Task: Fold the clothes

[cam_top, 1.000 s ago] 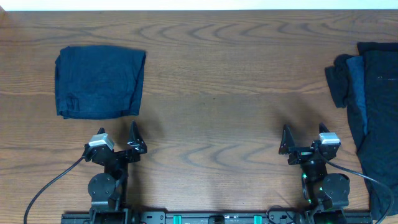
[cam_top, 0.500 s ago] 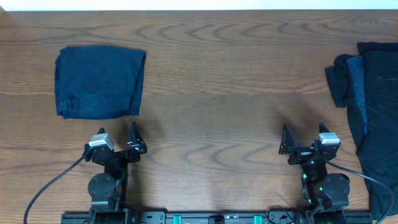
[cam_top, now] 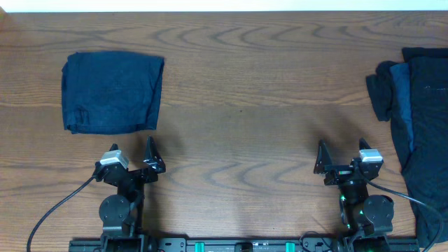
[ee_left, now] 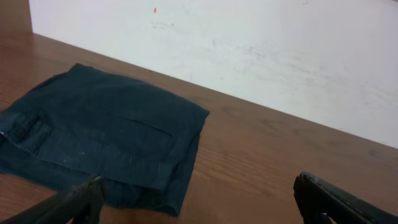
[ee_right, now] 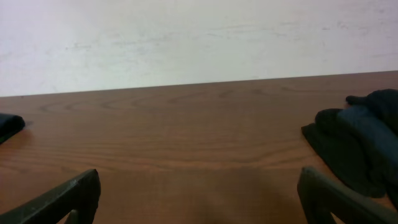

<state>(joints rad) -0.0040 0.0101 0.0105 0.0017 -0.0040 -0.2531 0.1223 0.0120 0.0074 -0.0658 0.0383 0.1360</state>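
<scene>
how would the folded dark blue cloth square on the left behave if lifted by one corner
The folded dark blue cloth square would probably droop and unfold, since its layered edges lie loose. It looks thin and soft, so likely light. Pushed across the brown wooden table, it might bunch rather than slide.

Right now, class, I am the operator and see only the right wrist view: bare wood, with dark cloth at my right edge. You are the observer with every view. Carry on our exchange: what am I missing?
Observer: That cloth is one end of an unfolded heap of clothes that runs a long way down the right edge of the table.
Operator: And the dark scrap at my far left?
Observer: A folded garment, a tidy rectangle lying flat.
Operator: Is the left gripper holding it?
Observer: No, it stands open and empty, away from the cloth.
</scene>
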